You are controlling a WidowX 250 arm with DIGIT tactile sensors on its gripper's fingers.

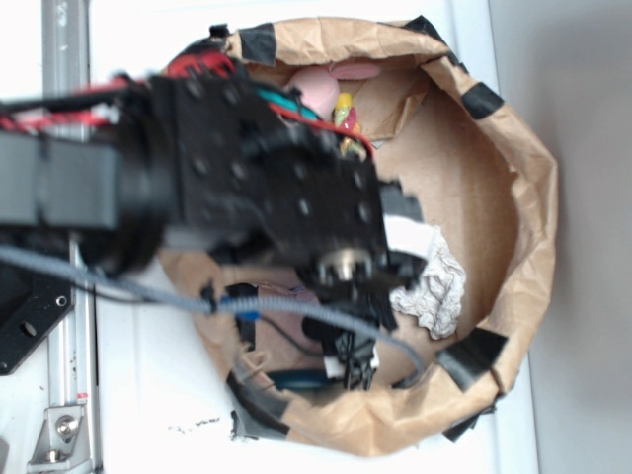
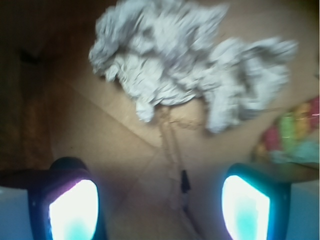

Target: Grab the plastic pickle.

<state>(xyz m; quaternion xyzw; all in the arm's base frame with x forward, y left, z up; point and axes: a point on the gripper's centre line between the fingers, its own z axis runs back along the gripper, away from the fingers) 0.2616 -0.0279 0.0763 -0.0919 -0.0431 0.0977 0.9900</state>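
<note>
We see the tool point(image 2: 160, 210) nearest, its two fingers point(image 2: 74, 210) spread wide with nothing between them, above the brown paper bag floor point(image 2: 125, 145). A crumpled grey-white cloth point(image 2: 190, 75) lies ahead. We cannot make out the plastic pickle in either view.

White tabletop point(image 1: 148, 395) shows around the bag in the exterior view, brightly and evenly lit. A grey metal rail point(image 1: 67, 59) runs from 11 o'clock down to 7 o'clock along the left edge. At 3 o'clock, a pale grey strip point(image 1: 583, 237) borders the table.
</note>
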